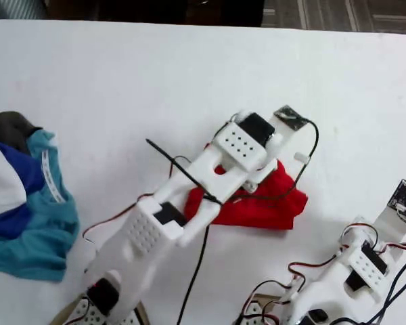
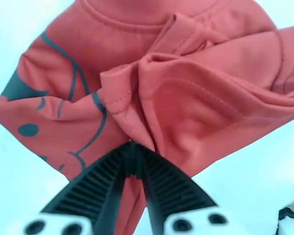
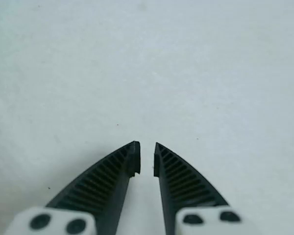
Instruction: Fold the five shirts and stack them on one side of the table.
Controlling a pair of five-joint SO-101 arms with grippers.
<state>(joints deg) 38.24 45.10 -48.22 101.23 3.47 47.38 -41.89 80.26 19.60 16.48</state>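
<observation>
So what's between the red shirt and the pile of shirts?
High view: the left arm and its red wire cross bare table between the red shirt and the pile.

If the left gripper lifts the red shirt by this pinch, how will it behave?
Probably floppy: the red shirt is bunched in soft folds, so it should sag. The left gripper pinches only a small fold, which might slip.

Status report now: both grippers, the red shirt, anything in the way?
Left gripper shut on red shirt, bunched on table. Right gripper slightly open, empty, over bare table. Shirt pile at table edge, well apart; nothing blocking.
</observation>
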